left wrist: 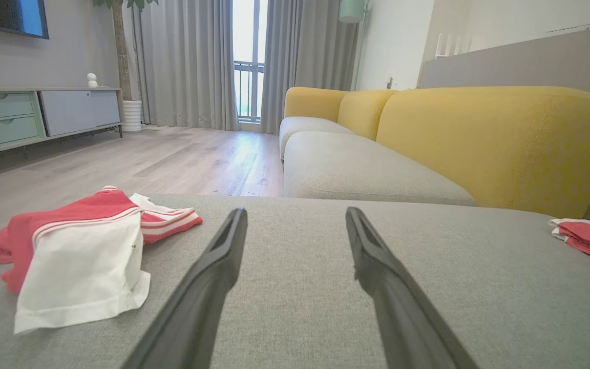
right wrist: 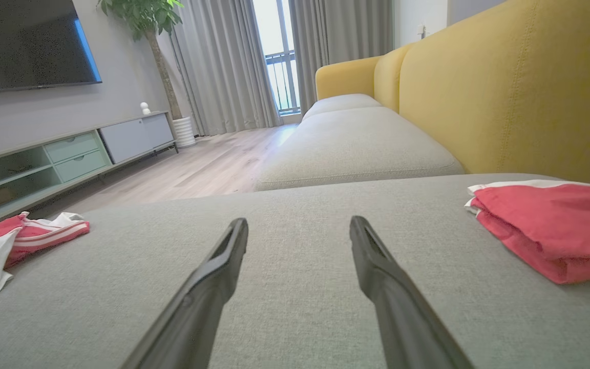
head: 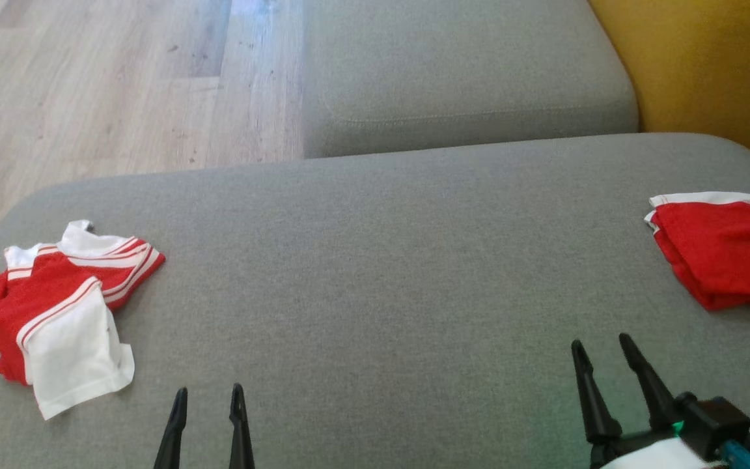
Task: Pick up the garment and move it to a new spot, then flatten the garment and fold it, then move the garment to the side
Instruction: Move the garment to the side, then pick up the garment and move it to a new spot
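A crumpled red and white garment (head: 56, 306) lies at the left end of the grey sofa seat (head: 375, 260); it also shows as the garment (left wrist: 77, 246) in the left wrist view and the garment (right wrist: 13, 241) at the left edge of the right wrist view. A folded red piece (head: 726, 260) rests at the right end, seen as the red piece (right wrist: 551, 228) and the red piece (left wrist: 589, 241) in the wrist views. My left gripper (head: 209, 391) is open low in the head view, right of the crumpled garment. My right gripper (head: 599, 345) is open, below the folded piece. Both hold nothing.
A second grey seat cushion (head: 466, 71) lies beyond, with a yellow backrest (head: 707, 65) on the right. Wooden floor (head: 101, 85) lies past the seat's left edge. A TV cabinet (right wrist: 69, 154) and a potted plant (right wrist: 156, 56) stand across the room.
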Available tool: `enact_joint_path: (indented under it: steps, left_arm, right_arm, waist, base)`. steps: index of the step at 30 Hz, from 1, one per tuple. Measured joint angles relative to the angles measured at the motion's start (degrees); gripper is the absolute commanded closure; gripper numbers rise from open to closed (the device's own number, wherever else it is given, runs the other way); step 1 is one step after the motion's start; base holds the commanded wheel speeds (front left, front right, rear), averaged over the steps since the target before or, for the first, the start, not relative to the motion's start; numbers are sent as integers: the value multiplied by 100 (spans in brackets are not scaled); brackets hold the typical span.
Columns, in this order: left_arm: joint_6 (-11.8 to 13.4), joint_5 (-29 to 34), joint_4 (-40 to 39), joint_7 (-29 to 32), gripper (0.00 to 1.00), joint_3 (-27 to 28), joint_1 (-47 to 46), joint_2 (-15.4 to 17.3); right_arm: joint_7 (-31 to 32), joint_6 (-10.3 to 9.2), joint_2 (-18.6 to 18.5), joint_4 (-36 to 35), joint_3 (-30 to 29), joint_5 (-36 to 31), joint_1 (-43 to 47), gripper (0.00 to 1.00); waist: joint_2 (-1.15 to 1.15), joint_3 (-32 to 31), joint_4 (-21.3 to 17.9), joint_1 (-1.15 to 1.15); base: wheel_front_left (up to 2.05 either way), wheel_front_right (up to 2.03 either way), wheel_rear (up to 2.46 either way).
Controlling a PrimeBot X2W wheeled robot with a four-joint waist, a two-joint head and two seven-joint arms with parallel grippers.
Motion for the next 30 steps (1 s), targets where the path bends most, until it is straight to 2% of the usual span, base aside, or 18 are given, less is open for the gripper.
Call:
enact_joint_path:
  steps: [20, 30]
  left_arm:
    - [26, 51, 129, 0, 0, 34, 148, 2]
    - [57, 51, 144, 0, 0, 10, 144, 2]
  right_arm:
    - [0, 0, 67, 27, 62, -31, 88, 0]
    - [0, 0, 69, 99, 143, -31, 229, 0]
  waist:
    - [0, -206, 36, 0]
    - [0, -198, 180, 1]
  base:
    - [0, 0, 0]
    - [0, 0, 0]
